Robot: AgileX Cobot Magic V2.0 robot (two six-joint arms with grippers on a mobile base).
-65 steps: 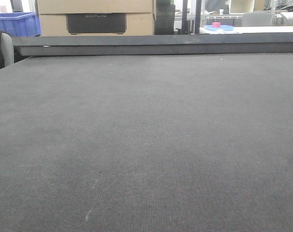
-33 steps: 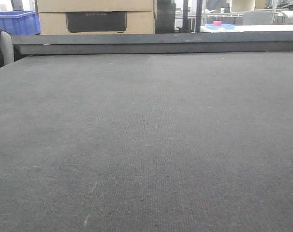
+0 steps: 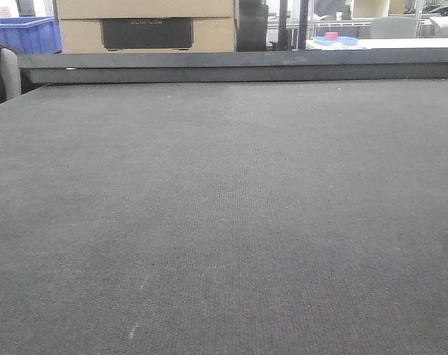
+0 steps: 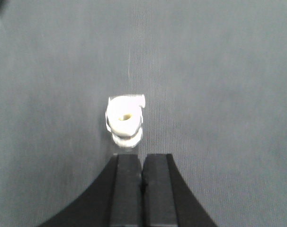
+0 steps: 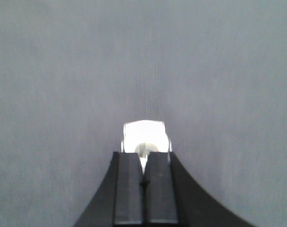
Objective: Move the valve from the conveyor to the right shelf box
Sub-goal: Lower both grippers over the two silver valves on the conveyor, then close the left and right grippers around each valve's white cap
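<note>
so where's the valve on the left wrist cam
Left wrist view: the white valve lies on the conveyor, just beyond the tips of the shut left fingers.

Left wrist view: the valve [image 4: 125,120] is a washed-out white smear with soft edges, its fittings impossible to read, and the left gripper [image 4: 142,158] runs off the bottom edge. Right wrist view: a white part [image 5: 144,132] pokes out past the right gripper [image 5: 144,158], its lower half hidden behind the fingertips, too glared to identify. Out front, the conveyor [image 3: 224,222] spills off three edges, the cardboard box [image 3: 76,35] is clipped at the top, and a pink thing [image 3: 331,35] far back is too small to name
</note>
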